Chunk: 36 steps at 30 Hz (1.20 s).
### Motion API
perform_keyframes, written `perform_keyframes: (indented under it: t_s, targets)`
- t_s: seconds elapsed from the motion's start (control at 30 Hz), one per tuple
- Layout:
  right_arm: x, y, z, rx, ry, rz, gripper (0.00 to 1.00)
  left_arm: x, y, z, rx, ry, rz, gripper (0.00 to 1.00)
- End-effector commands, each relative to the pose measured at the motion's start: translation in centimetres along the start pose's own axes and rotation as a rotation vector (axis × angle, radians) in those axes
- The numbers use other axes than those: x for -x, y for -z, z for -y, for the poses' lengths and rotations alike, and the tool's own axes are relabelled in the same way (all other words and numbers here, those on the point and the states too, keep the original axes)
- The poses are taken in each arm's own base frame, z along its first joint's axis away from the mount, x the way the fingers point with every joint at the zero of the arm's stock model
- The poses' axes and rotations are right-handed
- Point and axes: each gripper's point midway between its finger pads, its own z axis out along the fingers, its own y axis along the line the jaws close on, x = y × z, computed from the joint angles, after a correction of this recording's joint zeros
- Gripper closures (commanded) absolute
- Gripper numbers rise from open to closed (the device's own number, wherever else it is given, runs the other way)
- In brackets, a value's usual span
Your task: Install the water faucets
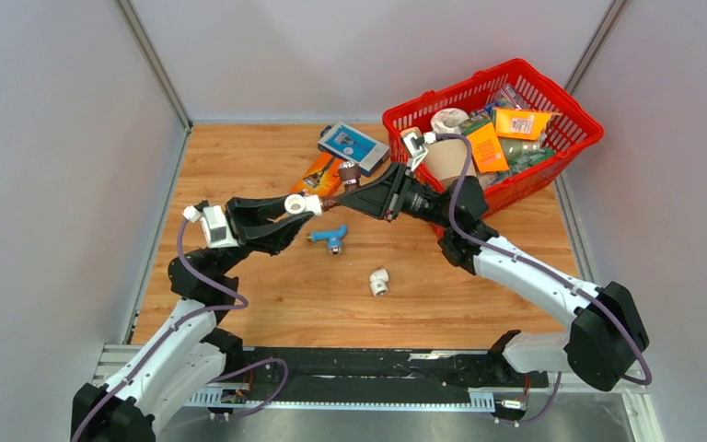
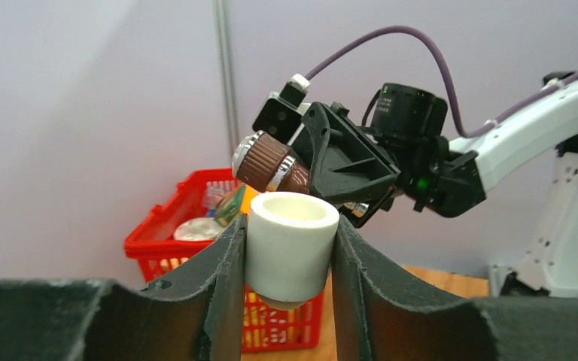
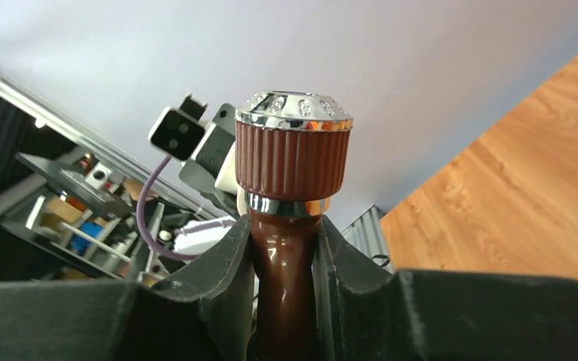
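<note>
Left tool (image 1: pixel 296 208) pinches white elbow fitting (image 2: pixel 290 252), right tool (image 3: pixel 282 233) pinches brown faucet (image 3: pixel 293 150); both aloft, close together, thread engagement unclear. Blue faucet (image 1: pixel 330 237), second fitting (image 1: pixel 380 281) lie apart on tabletop (image 1: pixel 267 295). Neither install looks finished.

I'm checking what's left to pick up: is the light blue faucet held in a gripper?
No, the light blue faucet lies loose on the wooden table, with nothing gripping it.
</note>
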Motion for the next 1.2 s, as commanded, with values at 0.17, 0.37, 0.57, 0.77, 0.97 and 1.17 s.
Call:
perform_keyframes:
  t_s: [0.17, 0.37, 0.57, 0.77, 0.97, 1.17]
  targets:
    - [0.1, -0.1, 7.0, -0.310, 0.000, 0.022, 0.56, 0.0, 1.7, -1.4, 0.173, 0.020, 0.011, 1.00]
    - [2.3, 2.3, 5.2, -0.273, 0.493, 0.084, 0.26, 0.3, 3.8, -2.9, 0.363, 0.273, 0.110, 1.00]
    - [1.0, 5.7, 2.9, -0.133, 1.036, 0.057, 0.16, 0.1, 4.5, -3.7, 0.459, 0.440, 0.104, 1.00]
    - [-2.6, 7.1, 1.5, 0.086, 1.361, -0.051, 0.16, 1.2, 3.4, -2.1, 0.375, 0.568, 0.131, 1.00]
    - [-4.0, 5.8, 0.9, 0.194, 1.436, -0.064, 0.18, 1.6, 2.3, -0.2, 0.263, 0.630, 0.094, 1.00]
    - [-5.0, 3.7, 0.5, 0.256, 1.422, -0.072, 0.20, 1.7, 2.0, 0.7, 0.202, 0.680, 0.088, 1.00]
